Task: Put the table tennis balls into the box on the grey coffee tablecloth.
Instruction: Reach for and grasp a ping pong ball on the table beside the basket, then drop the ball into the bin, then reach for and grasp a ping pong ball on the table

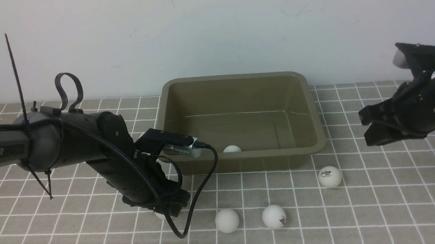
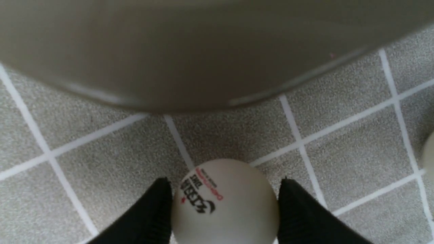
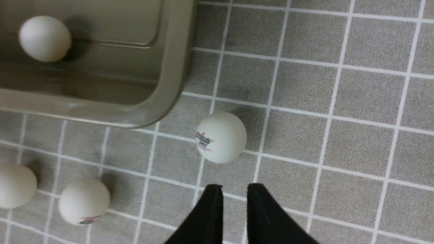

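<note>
We see the left pincer (image 2: 224,181) low on the tablecloth (image 1: 371,203), just in front of the near left corner of the box (image 1: 237,77). Its two fingers (image 2: 149,217) touch the logo ball (image 2: 225,206) on both sides. So the ball looks held, though it sits on the cloth. The right pincer (image 3: 235,185) hangs up high on the right. It is narrow, with just a thin gap and nothing in it.

We think these balls are very light, hard and smooth. A tiny bump can make one roll, and a hard squeeze can make it pop out. So we would hold a ball across its fat middle and press softly, the way the left pincer does here.

The inside ball (image 1: 232,149) lies in the box by the front wall. Three more lie on the cloth in front of the box: the plain ball (image 1: 227,220), the middle ball (image 1: 274,216) and the right ball (image 1: 330,176).

The box wall stands very close to the left pincer, so we think the ball must go up and over the rolled rim. The box is wide and almost bare, so there is lots of room to drop it. The black cable (image 1: 202,196) loops down near the plain ball and could nudge it. The right ball has open cloth all around it.
</note>
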### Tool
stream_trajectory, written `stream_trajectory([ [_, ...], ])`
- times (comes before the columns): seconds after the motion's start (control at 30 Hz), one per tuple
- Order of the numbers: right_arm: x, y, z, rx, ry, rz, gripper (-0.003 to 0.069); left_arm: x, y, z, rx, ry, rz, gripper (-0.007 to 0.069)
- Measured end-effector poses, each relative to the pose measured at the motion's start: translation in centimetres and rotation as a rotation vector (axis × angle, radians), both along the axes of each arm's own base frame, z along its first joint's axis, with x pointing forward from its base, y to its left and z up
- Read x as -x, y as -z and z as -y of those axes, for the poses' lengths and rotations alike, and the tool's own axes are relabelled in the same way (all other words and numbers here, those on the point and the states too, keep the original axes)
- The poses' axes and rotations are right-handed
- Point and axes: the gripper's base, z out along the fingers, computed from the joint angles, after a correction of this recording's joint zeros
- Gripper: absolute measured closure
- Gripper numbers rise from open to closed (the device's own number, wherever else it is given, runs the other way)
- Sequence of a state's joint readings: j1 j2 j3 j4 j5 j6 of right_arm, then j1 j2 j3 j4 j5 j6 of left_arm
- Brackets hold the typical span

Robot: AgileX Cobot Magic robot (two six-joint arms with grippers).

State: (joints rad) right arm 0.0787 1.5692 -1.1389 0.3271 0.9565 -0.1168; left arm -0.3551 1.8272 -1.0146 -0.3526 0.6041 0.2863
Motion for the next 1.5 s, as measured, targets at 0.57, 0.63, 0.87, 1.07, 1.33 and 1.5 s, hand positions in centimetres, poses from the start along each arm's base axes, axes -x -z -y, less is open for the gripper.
stream_trajectory([
  [0.57, -3.7, 9.2, -3.6, 0.043, -0.089, -0.082, 0.0129, 1.8, -15.8, -0.5, 0.138, 0.041, 0.379, 0.0273],
  [0.63, -3.9, 10.1, -3.7, 0.047, -0.087, -0.095, 0.0127, -0.1, -16.0, 0.3, 0.158, 0.027, 0.382, 0.0273],
  [0.87, -4.2, 11.5, -4.1, 0.052, -0.089, -0.109, 0.0312, -6.1, -12.0, 2.6, 0.146, 0.015, 0.283, 0.0273],
  [1.07, -2.4, 7.2, -4.0, 0.032, -0.108, -0.125, 0.0298, -8.0, -8.8, 3.3, 0.123, 0.013, 0.229, 0.0214],
  [1.33, -2.1, -1.9, -4.5, -0.06, -0.122, 0.109, 0.0298, -7.8, -9.2, 3.5, 0.125, 0.009, 0.167, -0.0037],
  [1.5, -5.5, -4.3, -5.6, -0.113, -0.142, 0.162, 0.0298, -5.9, -13.4, 2.8, 0.122, 0.007, 0.142, 0.013],
])
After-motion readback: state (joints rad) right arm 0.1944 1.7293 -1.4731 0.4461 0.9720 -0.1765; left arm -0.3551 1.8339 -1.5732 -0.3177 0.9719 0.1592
